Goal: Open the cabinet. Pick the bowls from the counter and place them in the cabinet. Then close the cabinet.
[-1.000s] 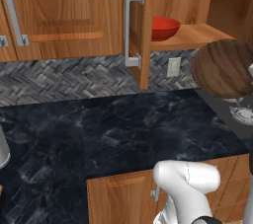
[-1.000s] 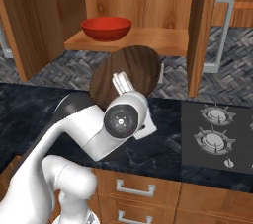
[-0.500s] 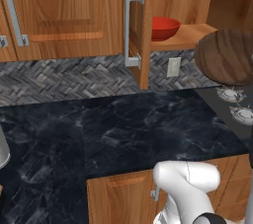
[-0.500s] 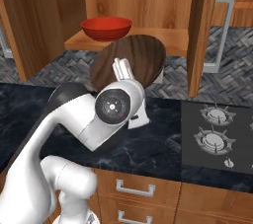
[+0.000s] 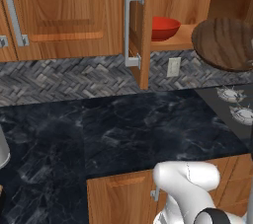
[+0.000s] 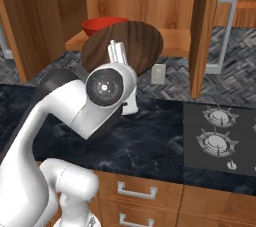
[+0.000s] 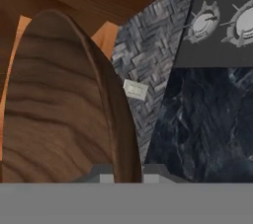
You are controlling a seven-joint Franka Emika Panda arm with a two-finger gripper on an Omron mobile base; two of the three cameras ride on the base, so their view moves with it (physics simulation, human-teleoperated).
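From the hand view you see the end effector [image 7: 126,174] pinching the rim of the brown bowl [image 7: 64,114], a fingertip on either side of its wall. Your right base view shows that bowl [image 6: 125,45] raised off the counter [image 6: 150,141], in front of the open cabinet [image 6: 145,1]. Your left base view adds the red bowl [image 5: 163,27] on the cabinet shelf [image 5: 184,38], beside the open door's handle [image 5: 129,26].
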